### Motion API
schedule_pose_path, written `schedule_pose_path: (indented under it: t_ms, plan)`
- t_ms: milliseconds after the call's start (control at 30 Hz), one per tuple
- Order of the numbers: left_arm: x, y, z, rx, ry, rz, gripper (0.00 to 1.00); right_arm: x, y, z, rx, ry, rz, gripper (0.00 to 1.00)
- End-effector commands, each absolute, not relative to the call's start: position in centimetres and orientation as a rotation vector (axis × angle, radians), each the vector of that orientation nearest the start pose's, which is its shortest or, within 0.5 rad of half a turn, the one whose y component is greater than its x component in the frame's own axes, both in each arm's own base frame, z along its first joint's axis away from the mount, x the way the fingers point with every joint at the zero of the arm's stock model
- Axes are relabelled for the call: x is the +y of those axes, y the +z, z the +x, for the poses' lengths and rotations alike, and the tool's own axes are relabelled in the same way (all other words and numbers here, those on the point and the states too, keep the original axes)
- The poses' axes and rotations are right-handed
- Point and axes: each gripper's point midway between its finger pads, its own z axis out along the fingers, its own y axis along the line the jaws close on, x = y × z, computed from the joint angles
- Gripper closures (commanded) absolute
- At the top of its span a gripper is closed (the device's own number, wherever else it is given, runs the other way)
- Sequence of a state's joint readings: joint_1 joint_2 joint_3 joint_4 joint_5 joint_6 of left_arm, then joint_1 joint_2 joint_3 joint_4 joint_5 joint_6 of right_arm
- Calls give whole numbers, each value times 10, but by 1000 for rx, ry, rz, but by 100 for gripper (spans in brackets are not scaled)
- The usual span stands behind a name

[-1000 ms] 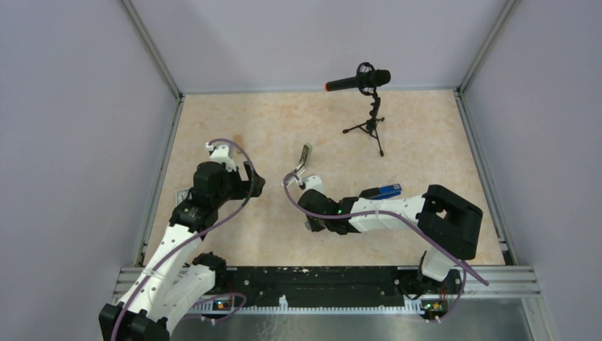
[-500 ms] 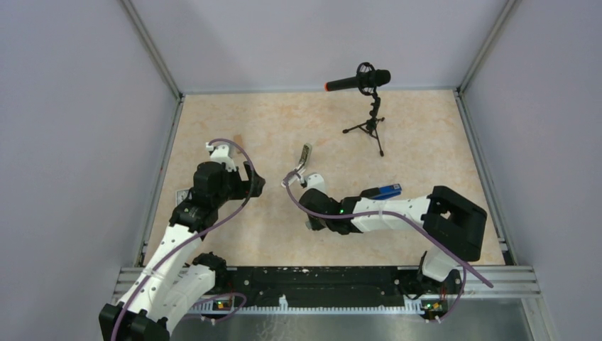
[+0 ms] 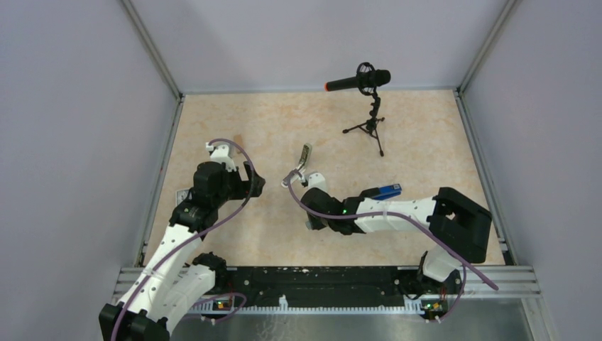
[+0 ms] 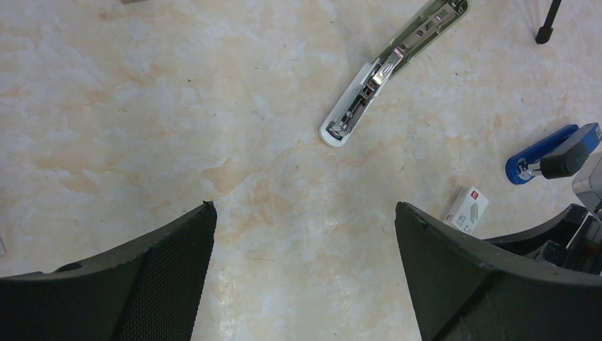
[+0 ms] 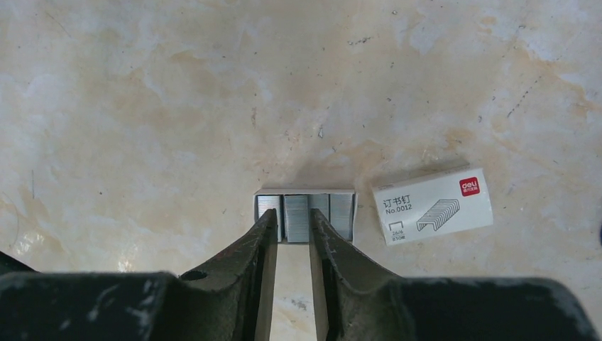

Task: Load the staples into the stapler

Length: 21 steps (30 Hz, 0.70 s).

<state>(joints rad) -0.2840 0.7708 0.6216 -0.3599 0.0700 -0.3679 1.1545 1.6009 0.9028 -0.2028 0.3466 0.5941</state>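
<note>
**Staples straddled by the right gripper, stapler laid open to receive them**

The desk (image 3: 426, 135) is taken up along its near edge by the 2 arms. A microphone (image 3: 358, 79) on its tripod is stood at the far side, well apart from the work.

The left gripper (image 4: 305, 206) is held spread as wide as it goes, with nothing between its fingers. It hangs above bare desk, turned toward the stapler. It is judged to be parked where that item can be watched or steadied without the way being blocked.

The right gripper (image 5: 292, 212) is set low over the staples, its jaws narrowed to a slit and the tips placed either side of 1 middle strip. The narrow setting is judged to be chosen so that a single strip is taken and not the whole block. Whether that strip is actually pinched cannot be told.

The stapler (image 4: 394, 67) is laid beyond the 2 grippers, toward the microphone. It is hinged fully open, so that its 2 halves lie end to end with the silvery rail facing up. The channel is thereby exposed, it is judged, for a strip to be dropped in from above. Nothing is touching it.

A blue bar (image 4: 543, 153) with a black end lies close by the right arm and plays no evident part.

The staple box (image 5: 433, 204), white with a red mark, lies flat just beside the staples.

The staples (image 5: 335, 213) are set out as a small grey block of strips side by side, resting on the desk apart from the stapler.
</note>
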Motion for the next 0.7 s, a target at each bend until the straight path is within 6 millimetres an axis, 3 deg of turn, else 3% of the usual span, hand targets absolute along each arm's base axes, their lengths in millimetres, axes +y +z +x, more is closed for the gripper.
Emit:
schedule_pose_path:
  t_ms: [0,667]
  plan:
    - [-107,178,267,2063,-476,-34,1,339,55,184,2354,412,-559,76]
    - [-107,178,267,2062,-476,-33,1,332,32,182,2407,359,-596,75]
